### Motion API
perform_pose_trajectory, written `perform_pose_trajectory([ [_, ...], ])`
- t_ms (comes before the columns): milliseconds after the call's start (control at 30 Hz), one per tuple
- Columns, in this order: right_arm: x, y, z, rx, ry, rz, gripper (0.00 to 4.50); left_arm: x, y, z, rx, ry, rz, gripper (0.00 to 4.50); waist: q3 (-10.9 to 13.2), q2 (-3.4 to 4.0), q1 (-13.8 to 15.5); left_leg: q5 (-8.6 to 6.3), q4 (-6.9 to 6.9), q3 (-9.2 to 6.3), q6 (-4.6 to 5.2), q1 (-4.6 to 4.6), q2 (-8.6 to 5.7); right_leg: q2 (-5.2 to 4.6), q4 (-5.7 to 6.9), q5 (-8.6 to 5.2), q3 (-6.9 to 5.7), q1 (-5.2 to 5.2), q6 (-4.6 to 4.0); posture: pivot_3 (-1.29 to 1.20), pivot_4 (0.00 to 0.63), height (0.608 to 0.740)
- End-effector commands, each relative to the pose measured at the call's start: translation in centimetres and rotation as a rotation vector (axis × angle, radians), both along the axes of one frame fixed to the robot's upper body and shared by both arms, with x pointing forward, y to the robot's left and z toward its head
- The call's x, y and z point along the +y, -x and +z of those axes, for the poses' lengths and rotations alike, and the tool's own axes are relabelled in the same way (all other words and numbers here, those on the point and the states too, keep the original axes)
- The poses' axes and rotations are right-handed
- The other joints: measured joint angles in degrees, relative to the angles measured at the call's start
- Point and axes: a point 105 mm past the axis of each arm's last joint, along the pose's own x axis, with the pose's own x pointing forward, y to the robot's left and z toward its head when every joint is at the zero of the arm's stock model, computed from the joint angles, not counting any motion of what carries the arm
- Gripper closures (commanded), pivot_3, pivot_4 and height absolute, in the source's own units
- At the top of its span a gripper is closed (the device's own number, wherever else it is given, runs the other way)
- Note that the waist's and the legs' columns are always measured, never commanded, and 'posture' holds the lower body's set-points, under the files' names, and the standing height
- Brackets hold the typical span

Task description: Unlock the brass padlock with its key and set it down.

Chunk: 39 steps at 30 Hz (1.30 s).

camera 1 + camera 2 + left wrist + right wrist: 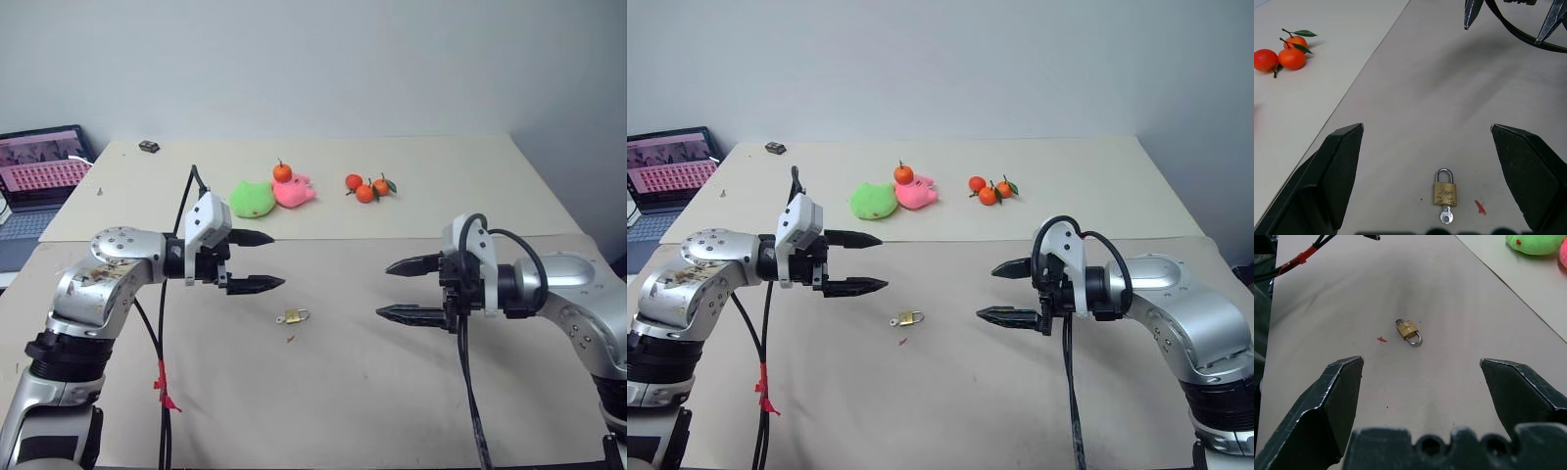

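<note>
A pale beige table stands against a plain light wall, with a second tabletop butted against its far edge. The left gripper and the right gripper hover above the near table, pointing toward each other with a wide gap between them. Both have their fingers spread fully apart and hold nothing.

The brass padlock lies flat on the table, below and between the two grippers, nearer the left gripper's fingertips than the right's. It touches neither gripper. In the left wrist view, its silvery shackle appears closed, and a small silvery key projects from the end of the body opposite the shackle. A small red fleck lies on the table just beside the padlock.

Beyond both grippers, on the far tabletop, rest a green plush toy, a pink plush toy and a cluster of small oranges. A laptop stands well past the left arm.
</note>
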Motion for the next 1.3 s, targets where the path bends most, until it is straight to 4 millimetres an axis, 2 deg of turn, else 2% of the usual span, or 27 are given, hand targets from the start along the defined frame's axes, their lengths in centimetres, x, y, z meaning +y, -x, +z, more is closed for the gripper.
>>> perform_pose_trajectory([
  [33, 0.0, 0.2, 1.2, -0.037, -0.014, 0.007, 0.00, 0.4, -0.1, 1.6, -0.041, 0.022, 0.010, 0.05, 0.00, 0.00, 0.01, 0.00, 0.00, 0.00, 0.00, 0.00, 0.00, 0.00, -0.01, 0.00, 0.00, 0.01, 0.00, 0.00, 0.150, 0.660],
  [100, -0.1, 0.1, 0.9, -0.037, -0.012, -0.004, 0.00, 1.1, -0.7, 2.1, -0.053, 0.040, 0.051, 0.05, 0.00, -0.01, -0.02, 0.00, 0.02, 0.00, 0.00, 0.01, -0.01, -0.01, -0.01, 0.00, 0.00, 0.01, 0.01, 0.00, 0.150, 0.660],
  [267, 0.0, -0.2, 0.9, -0.037, -0.016, -0.010, 0.00, 2.4, -1.3, 1.9, -0.021, 0.031, 0.127, 0.05, 0.01, 0.00, -0.09, 0.00, 0.02, 0.00, 0.00, 0.09, -0.01, -0.01, 0.11, -0.01, 0.00, 0.03, 0.02, 0.00, 0.150, 0.660],
  [400, 0.1, -0.2, 0.7, -0.019, -0.007, 0.003, 0.00, 3.3, -0.2, 2.1, -0.049, 0.034, 0.114, 0.05, 0.00, 0.00, -0.27, 0.00, 0.02, 0.00, -0.01, 0.12, 0.01, 0.01, 0.17, -0.01, -0.01, 0.01, 0.02, 0.00, 0.150, 0.660],
  [533, 0.9, -0.5, 0.8, -0.031, -0.023, 0.033, 0.00, 5.0, 0.7, 0.4, -0.044, -0.040, 0.142, 0.05, 0.00, 0.02, -0.42, -0.01, 0.01, 0.04, 0.01, 0.13, 0.05, 0.00, 0.16, -0.01, 0.00, 0.00, -0.01, 0.00, 0.150, 0.660],
  [700, 2.7, -1.0, 0.2, -0.054, -0.041, 0.068, 0.00, 6.7, 1.0, -1.7, -0.049, -0.142, 0.180, 0.05, 0.01, 0.00, -0.15, -0.01, 0.01, 0.02, 0.01, 0.19, 0.11, 0.02, 0.20, -0.02, -0.07, 0.00, -0.03, 0.00, 0.150, 0.660],
  [800, 5.2, -2.4, -1.0, -0.099, -0.051, 0.100, 0.00, 7.2, 1.2, -2.3, -0.045, -0.179, 0.178, 0.05, 0.03, 0.02, -0.07, 0.00, 0.03, 0.05, 0.00, 0.21, 0.10, 0.02, 0.22, -0.02, -0.05, -0.01, -0.03, 0.00, 0.150, 0.660],
  [1067, 9.5, -3.4, -5.0, -0.107, -0.034, 0.217, 0.00, 8.1, 0.3, -2.0, -0.072, -0.196, 0.226, 0.05, 0.04, 0.03, 0.14, 0.00, 0.07, 0.11, 0.00, 0.12, 0.18, 0.04, 0.28, 0.01, -0.14, -0.15, -0.10, 0.00, 0.150, 0.660],
  [1133, 10.0, -3.9, -5.6, -0.108, -0.033, 0.233, 0.00, 8.0, 0.4, -2.0, -0.074, -0.190, 0.230, 0.05, 0.04, 0.02, 0.08, 0.00, 0.07, 0.11, 0.01, 0.03, 0.19, 0.03, 0.30, 0.21, -0.17, -0.26, -0.44, 0.00, 0.150, 0.660],
  [1300, 11.2, -4.9, -6.9, -0.121, -0.011, 0.279, 0.00, 8.1, 0.6, -1.7, -0.071, -0.163, 0.257, 0.05, 0.04, 0.02, -0.02, -0.01, 0.08, 0.11, 0.02, 0.03, 0.23, 0.03, 0.33, 0.24, -0.29, -0.29, -0.49, 0.00, 0.150, 0.660],
])
